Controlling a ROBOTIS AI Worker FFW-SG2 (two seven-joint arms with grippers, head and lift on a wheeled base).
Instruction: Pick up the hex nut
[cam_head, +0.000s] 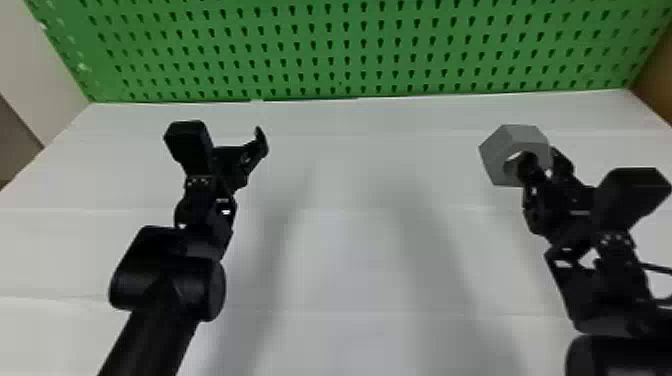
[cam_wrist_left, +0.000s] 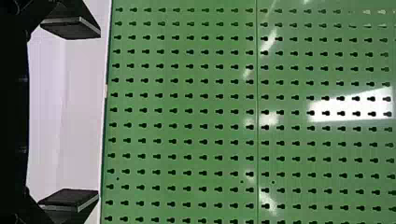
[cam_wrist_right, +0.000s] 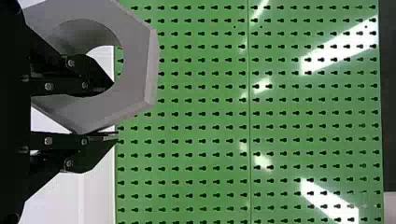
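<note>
The hex nut (cam_head: 522, 137) was in my right gripper (cam_wrist_right: 115, 112), its wall pinched between one finger through the hole and one outside. It looked raised above the white tabletop (cam_head: 350, 250), so I judged the pick-up done, with only a steady hold left. Inward of that grip I judged there was room to move, towards my wide-spread left gripper (cam_wrist_left: 98, 113); ahead, the green pegboard (cam_head: 350, 45) bounded my reach.

Wide gap between left pincer (cam_head: 232, 149) and hex nut (cam_head: 495, 152), green pegboard (cam_head: 337, 50) blocking behind
</note>
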